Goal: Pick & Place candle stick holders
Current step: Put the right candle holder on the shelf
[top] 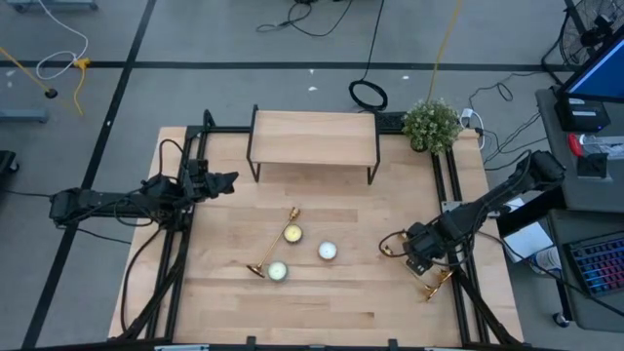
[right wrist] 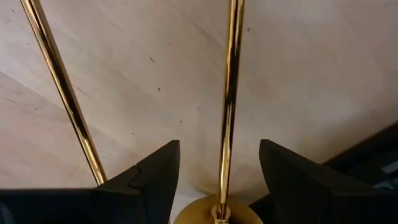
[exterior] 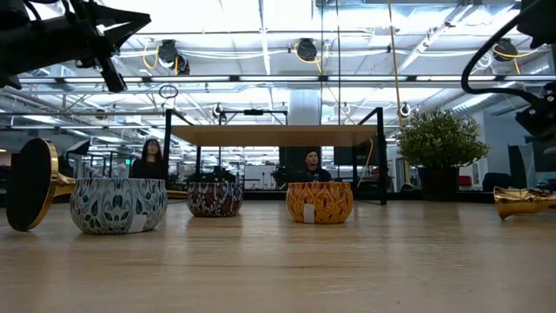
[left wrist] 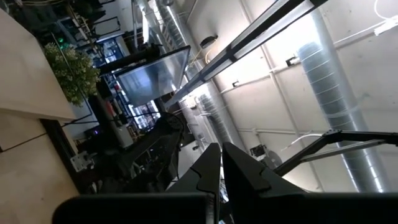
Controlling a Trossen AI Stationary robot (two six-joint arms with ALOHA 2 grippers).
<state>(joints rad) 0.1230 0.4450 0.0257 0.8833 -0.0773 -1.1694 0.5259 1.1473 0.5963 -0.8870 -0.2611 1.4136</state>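
Right gripper (top: 417,252) is sitting low over the table's (top: 341,292) right side, arm reaching in from the right edge, jaws standing apart. Right wrist view: fingers (right wrist: 149,180) are straddling one gold holder stem (right wrist: 229,106) without touching it, a round gold end showing at the near end between them; a second stem (right wrist: 62,93) is lying just beside, outside one finger. From above, gold parts are showing on either side of that gripper, at (top: 389,248) and (top: 436,284); can't tell which stem is which. A third holder (top: 276,242) is lying flat near table centre, running beside two of the three tealights (top: 328,252). Left gripper (top: 222,181) is hanging above the left rear of the table, arm stretched in from the left, jaws together, holding nothing; its fingers (left wrist: 214,168) are pointing up toward ceiling pipes. Table is light wood with a black frame, a small wooden shelf (top: 314,137) at the back, a potted plant (top: 431,124) at the back right corner. Low view is showing three patterned tins (exterior: 118,204) and an open workshop behind, with two people (exterior: 150,159) sitting beyond the table.
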